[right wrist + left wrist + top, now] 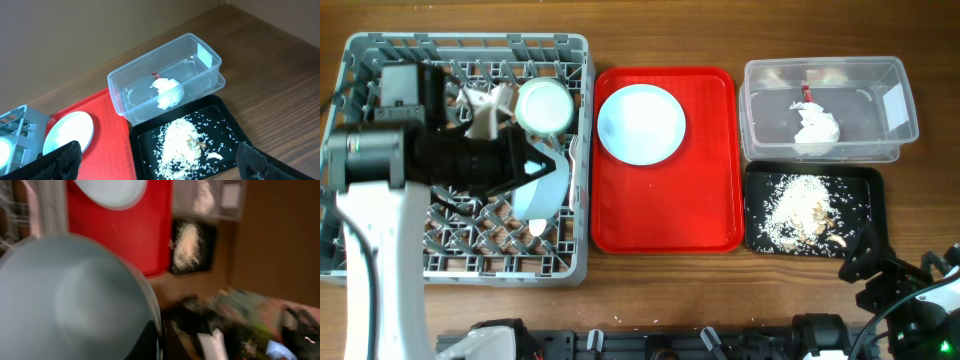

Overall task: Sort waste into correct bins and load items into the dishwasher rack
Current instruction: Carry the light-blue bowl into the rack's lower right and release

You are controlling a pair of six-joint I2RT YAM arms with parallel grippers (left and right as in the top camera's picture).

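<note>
On glossy red tray [710, 200], round blue plate [641, 123]

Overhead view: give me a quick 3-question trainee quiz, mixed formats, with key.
1. True or false: the light blue plate lies on the red tray.
2. The crumpled napkin is in: A the clear tub; B the dishwasher rack; C the red tray.
3. Fill in: the rice scraps lie in the ___ tray.
Key: 1 true; 2 A; 3 black.
</note>
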